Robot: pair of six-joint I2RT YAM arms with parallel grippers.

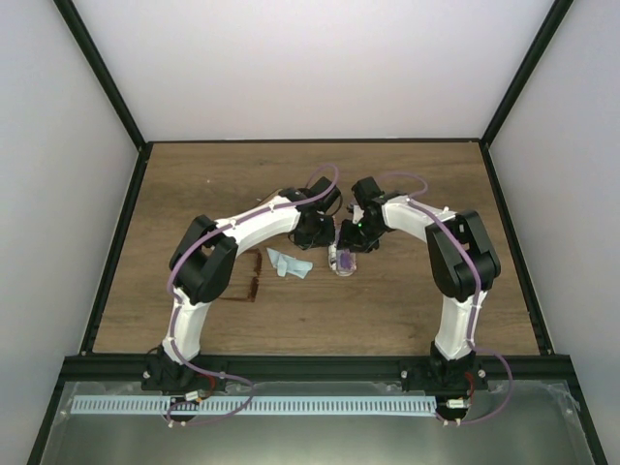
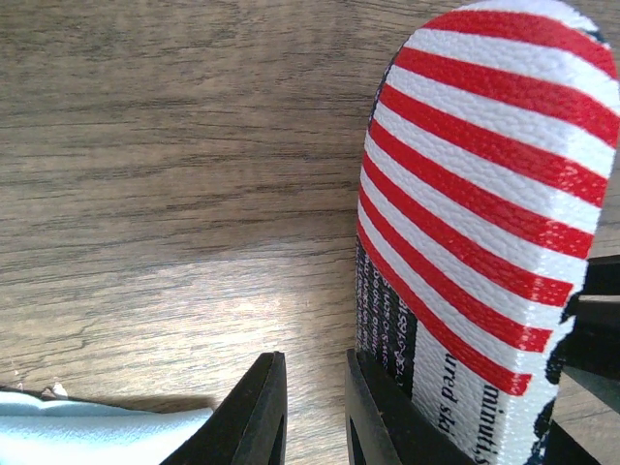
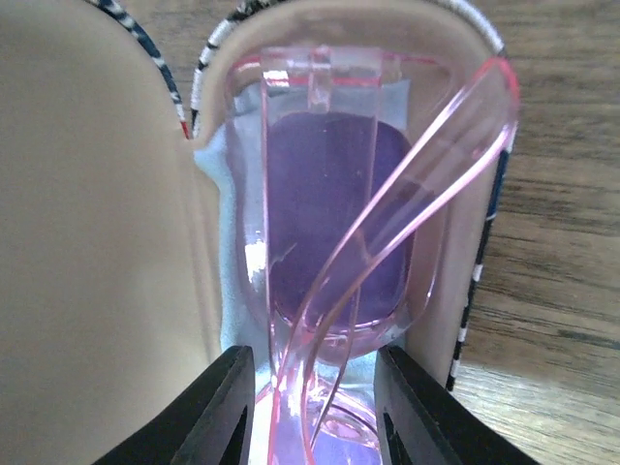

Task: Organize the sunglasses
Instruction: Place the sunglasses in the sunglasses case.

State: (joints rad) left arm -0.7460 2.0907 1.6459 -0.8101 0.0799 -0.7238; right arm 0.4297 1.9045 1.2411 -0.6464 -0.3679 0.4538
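**Packing step, one pair in its case.** The pink glasses (image 3: 329, 223) lay folded inside the opened striped case (image 2: 484, 194), on a pale blue inner cloth (image 3: 225, 320).

The right gripper (image 3: 315, 356) straddled the folded frame, one black finger on either side of the clear pink plastic. Whether they pinched it or stood free, I could not tell.

The left gripper (image 2: 315, 356) was drawn almost together, with only bare wood in the slit, and grasped nothing. It stood just beside the lid's outer face, apparently propping it open.

The sunglasses (image 1: 254, 276), thin and dark reddish-brown, lay on the table (image 2: 145, 145) beside a loose blue cloth (image 1: 289, 263), left of the case.

Next, as I judged it, the right fingers needed lifting clear without dragging the temples, and then the lid folding down.

**Materials:**
- Glasses: glossy translucent frame with purple lenses.
- Case: pebbled fabric in red and white stripes, smooth tan lining, rounded ends.
- Tabletop: matt wood grain.
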